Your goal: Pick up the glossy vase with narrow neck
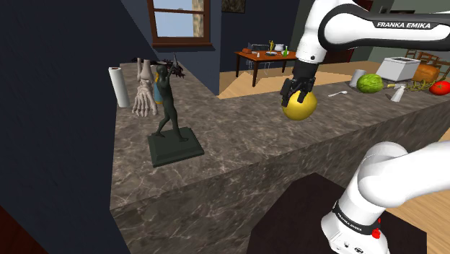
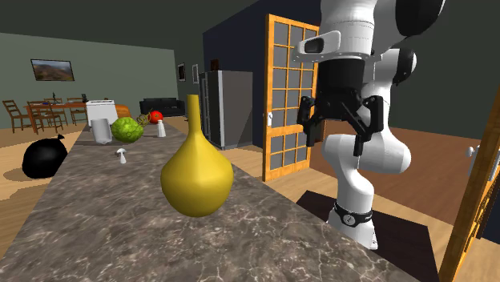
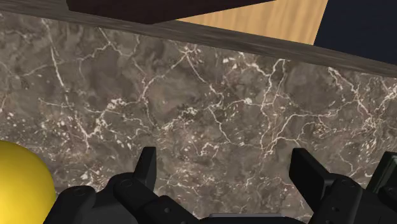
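1. Fingers (image 3: 145,170) of the all-black two-finger gripper (image 3: 224,158) stand wide apart, and between them we see bare stone, nothing clasped.
2. Just beside one finger, outside the gap and not touching it, we see the round belly of the glossy yellow vase with narrow neck (image 3: 19,181).
3. In the second exterior view that vase (image 2: 196,178) stands upright on the dark brown, white-veined stone countertop (image 2: 120,236), and the gripper (image 2: 340,120) hangs at that view's right, apart from it.
4. In the shoulder view the gripper (image 1: 298,92) overlaps the vase's top, so we cannot see the neck there.
5. Farther along the counter, at the shoulder view's left, we find a dark green figurine on a square base (image 1: 171,133), a white skeletal foot model (image 1: 144,94) and a white paper roll (image 1: 117,86).
6. Toward that view's right lie a bumpy green fruit (image 1: 370,83) and a red tomato (image 1: 440,87).
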